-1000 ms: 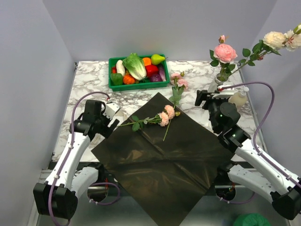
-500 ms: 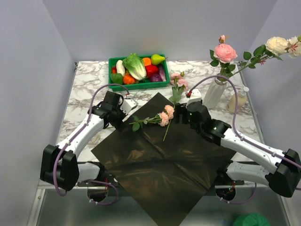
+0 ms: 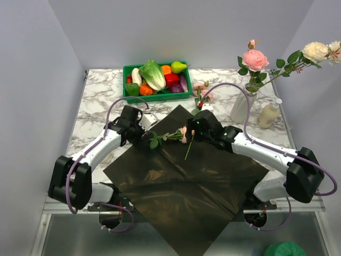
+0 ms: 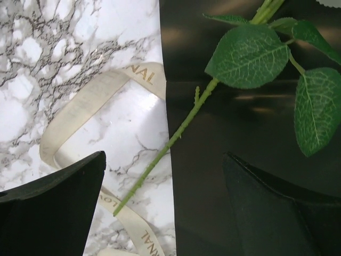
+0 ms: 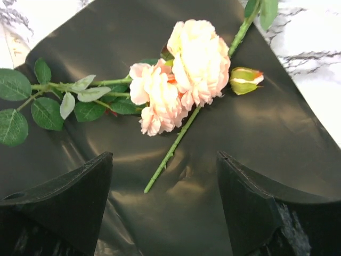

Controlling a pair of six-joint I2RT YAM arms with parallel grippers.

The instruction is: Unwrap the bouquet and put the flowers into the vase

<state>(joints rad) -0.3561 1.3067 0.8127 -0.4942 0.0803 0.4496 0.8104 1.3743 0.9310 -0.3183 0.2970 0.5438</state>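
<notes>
Two light pink-and-cream artificial flowers (image 5: 160, 101) were seen crossed on the dark glossy paper (image 3: 181, 181). The left gripper (image 4: 165, 213) was held open over a thin stem (image 4: 176, 136), the right gripper (image 5: 160, 208) over the soft blooms (image 5: 200, 58); the bare stem was judged the safer hold

cream flower (image 3: 336, 47): clipped at right edge | pink blooms (image 3: 183, 132): partly under right arm (image 3: 256, 147)

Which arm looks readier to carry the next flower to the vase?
Probably right: the right fingers, open, straddle a stem just below the pink blooms, and the vase stands on that side. The left fingers, also open, sit over a stem tip farther from it.
</notes>
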